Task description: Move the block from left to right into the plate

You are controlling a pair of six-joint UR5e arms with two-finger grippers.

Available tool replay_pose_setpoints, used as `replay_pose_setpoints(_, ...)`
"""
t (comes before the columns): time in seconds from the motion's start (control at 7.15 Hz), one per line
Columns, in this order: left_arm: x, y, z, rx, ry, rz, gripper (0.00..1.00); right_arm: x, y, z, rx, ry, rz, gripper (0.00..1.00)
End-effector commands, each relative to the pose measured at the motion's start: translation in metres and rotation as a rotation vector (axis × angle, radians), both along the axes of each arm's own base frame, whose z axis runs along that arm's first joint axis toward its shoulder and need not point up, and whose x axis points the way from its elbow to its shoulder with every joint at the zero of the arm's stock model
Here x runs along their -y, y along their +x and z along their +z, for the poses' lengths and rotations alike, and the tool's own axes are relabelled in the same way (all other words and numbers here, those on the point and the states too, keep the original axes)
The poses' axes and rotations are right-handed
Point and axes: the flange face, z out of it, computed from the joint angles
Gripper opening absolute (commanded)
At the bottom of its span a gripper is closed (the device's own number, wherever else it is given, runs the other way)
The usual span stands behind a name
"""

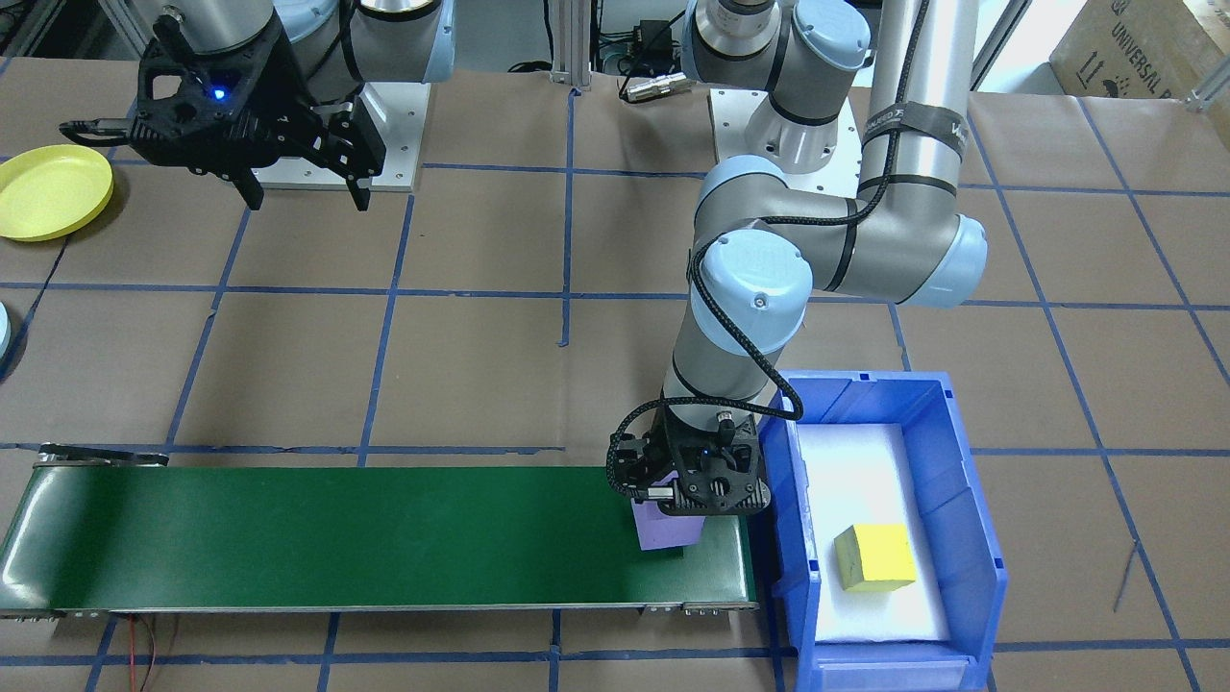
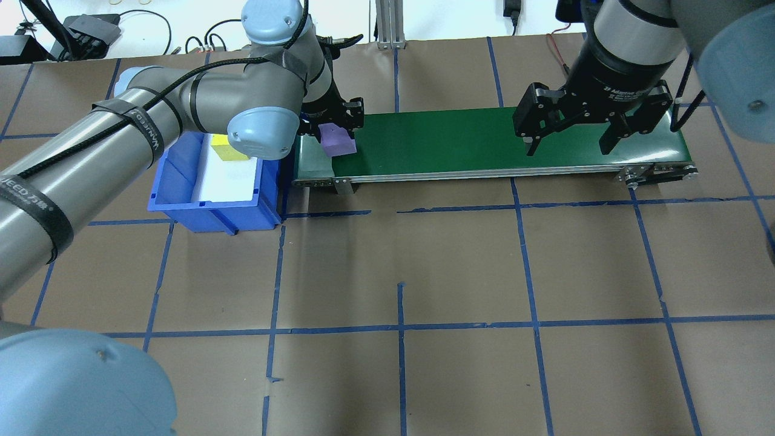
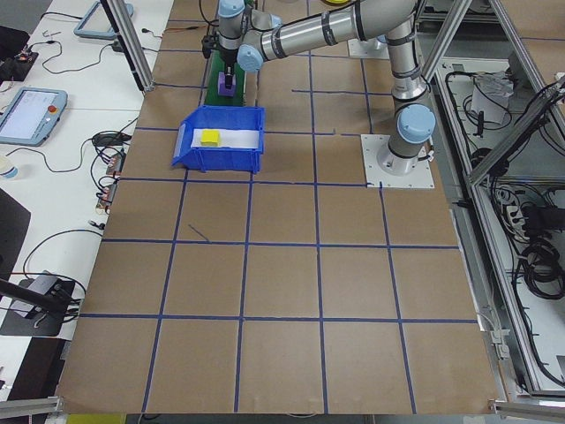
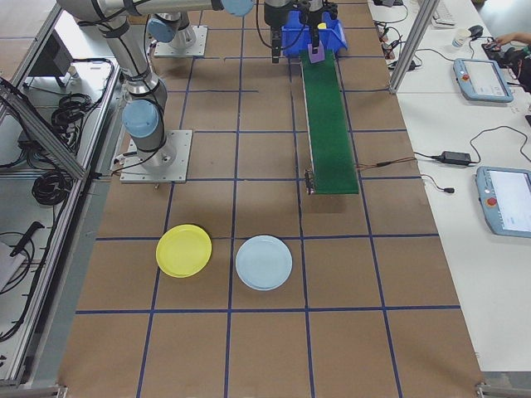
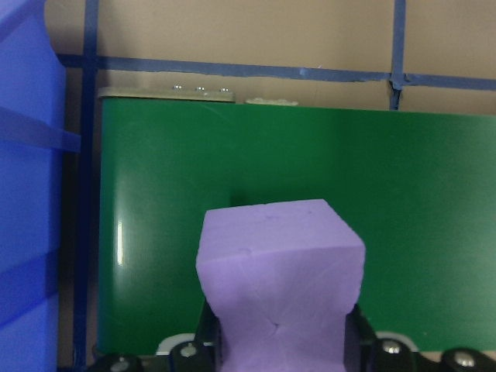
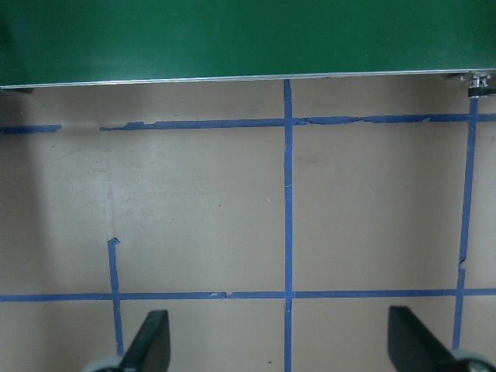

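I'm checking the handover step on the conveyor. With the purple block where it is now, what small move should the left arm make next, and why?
Probably lower slightly and open the left gripper. It is shut on the purple foam block, held over the green conveyor belt at its end beside the blue plastic bin. The right gripper hangs open near the belt's far end.

The overhead exterior view looks forward and down from behind the robot; the front-facing one looks steeply down from across the table — both share the green conveyor belt (image 2: 490, 142) and blue bin (image 1: 971, 538). The two side views look along the table from its opposite ends, far off. The left wrist camera sits very near the purple block (image 5: 279, 287) over the belt; the right wrist camera looks down at taped paper and the belt's edge.
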Motion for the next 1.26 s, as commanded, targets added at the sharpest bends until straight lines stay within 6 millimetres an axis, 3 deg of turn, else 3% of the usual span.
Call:
replay_pose_setpoints(0.0, 0.001, 0.001, 0.011, 0.004, -0.021, 0.004, 1.00, 0.000, 0.000, 0.000, 0.000, -0.001, 0.000, 1.00)
replay_pose_setpoints(0.14, -0.002, 0.006, 0.031, 0.006, -0.049, 0.005, 1.00, 0.000, 0.000, 0.000, 0.000, -0.001, 0.000, 1.00)
replay_pose_setpoints(0.28, -0.003, 0.025, 0.055, 0.006, -0.077, 0.029, 1.00, 0.000, 0.000, 0.000, 0.000, -0.001, 0.000, 1.00)
replay_pose_setpoints(0.56, 0.016, 0.134, 0.084, 0.058, -0.112, -0.005, 1.00, 0.000, 0.000, 0.000, 0.000, -0.001, 0.000, 1.00)
replay_pose_setpoints(0.7, 0.023, 0.172, 0.081, 0.075, -0.108, -0.010, 1.00, 0.000, -0.001, 0.000, 0.000, -0.001, -0.001, 1.00)
replay_pose_setpoints(0.84, 0.030, 0.196, 0.067, 0.082, -0.086, 0.012, 1.00, 0.000, 0.000, 0.000, 0.000, -0.001, 0.000, 1.00)
replay_pose_setpoints(1.12, 0.043, 0.208, 0.029, 0.083, -0.037, -0.009, 1.00, 0.000, 0.000, 0.000, 0.000, -0.001, 0.000, 1.00)
